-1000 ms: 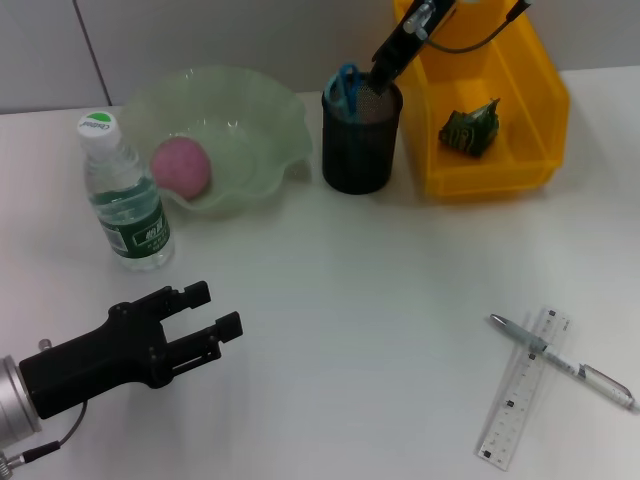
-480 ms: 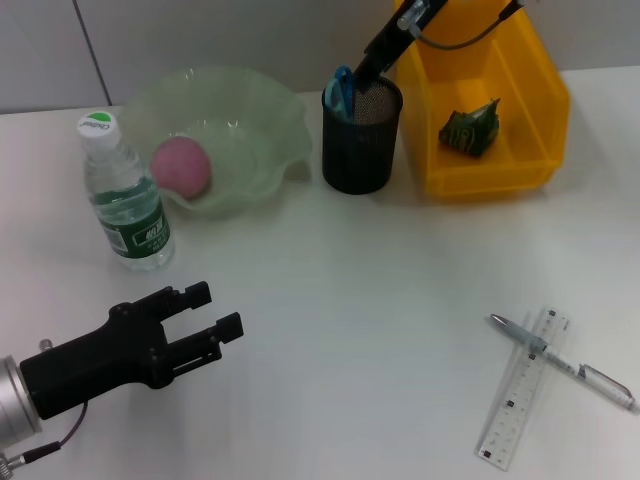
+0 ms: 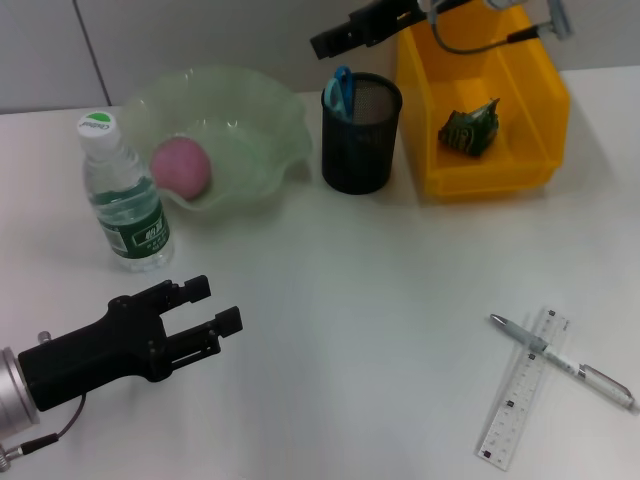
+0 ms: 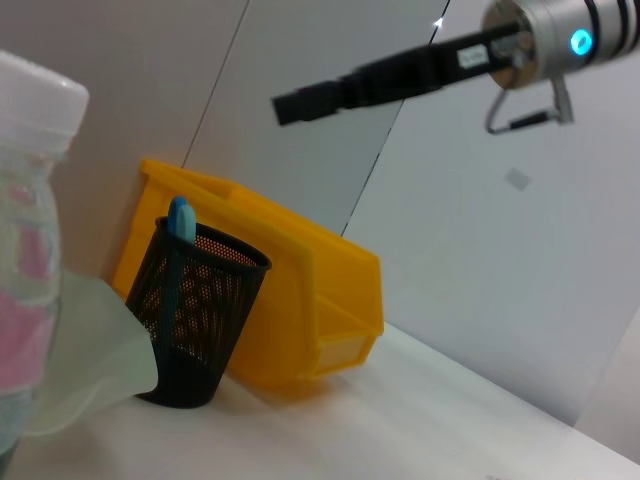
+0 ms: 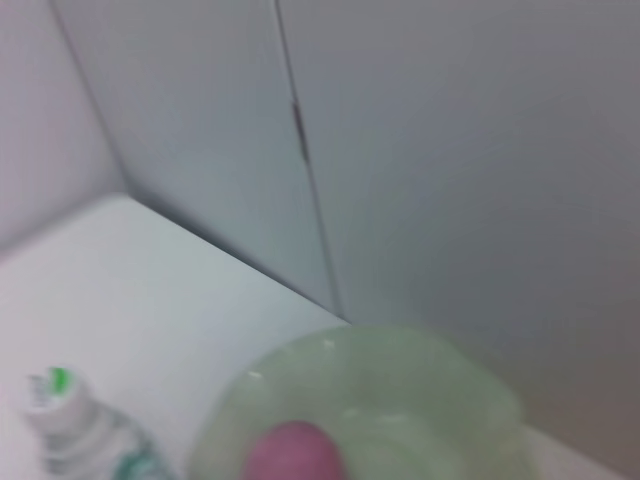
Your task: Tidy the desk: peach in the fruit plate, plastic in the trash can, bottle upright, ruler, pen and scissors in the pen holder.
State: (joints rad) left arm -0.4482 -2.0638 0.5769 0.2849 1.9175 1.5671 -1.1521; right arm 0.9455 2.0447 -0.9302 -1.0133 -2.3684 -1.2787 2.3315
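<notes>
the desk (image 3: 380, 290) is a plain white surface backed by a pale panelled wall (image 3: 200, 40). along the far edge stand an upright bottle (image 3: 123, 196), a green fruit plate (image 3: 262, 120) with the peach (image 3: 181, 166) in it, a black mesh pen holder (image 3: 360, 135) with the blue-handled scissors (image 3: 343, 88) poking out, and a yellow trash can (image 3: 520, 70) holding the crumpled green plastic (image 3: 470, 128).

the middle of the desk is bare between that row and the near side. near the right front edge the pen (image 3: 560, 362) lies across the ruler (image 3: 524, 388), touching it, well apart from the pen holder.

the left gripper (image 3: 215, 308) hovers low at the near left, its fingers parted and holding nothing. the right gripper (image 3: 325, 43) is raised above and just behind the pen holder; whether its fingers are parted or closed cannot be told.

the left wrist view shows the right gripper (image 4: 290, 105) high in the air, clear of the pen holder (image 4: 195, 315) and trash can (image 4: 300, 290). the right wrist view looks down on the fruit plate (image 5: 400, 380), peach (image 5: 295, 452) and bottle (image 5: 60, 425) cap.
</notes>
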